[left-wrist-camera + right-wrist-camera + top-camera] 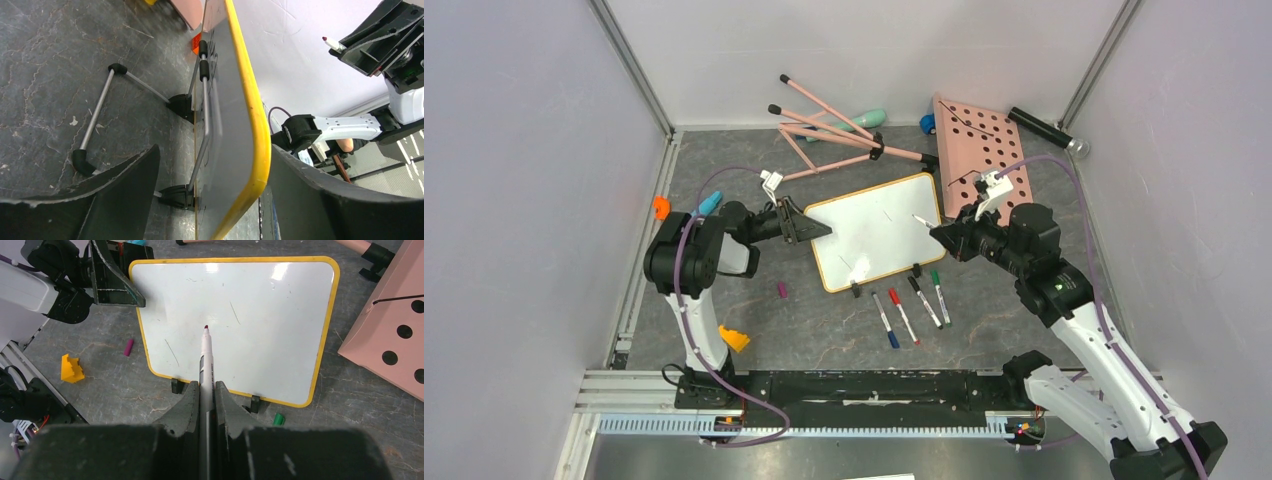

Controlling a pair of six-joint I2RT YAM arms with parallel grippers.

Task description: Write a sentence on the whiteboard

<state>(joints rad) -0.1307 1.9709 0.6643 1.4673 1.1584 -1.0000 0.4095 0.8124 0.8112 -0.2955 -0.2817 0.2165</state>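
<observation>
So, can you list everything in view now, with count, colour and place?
whiteboard: one, white with yellow rim, table centre
held marker: one, white barrel, dark red tip, over the whiteboard
loose markers: four, blue, red, black, green caps, before the whiteboard
cap: one, purple, left of the whiteboard
pegboard: one, pink, right of the whiteboard
folding stand: one, pink, behind the whiteboard
toy pin: one, teal, behind the stand
cylinder: one, black, far right corner
small pieces: three, orange, blue, yellow, around the left arm
left gripper: one, black, open astride the whiteboard's left edge
right gripper: one, black, shut on the held marker
</observation>
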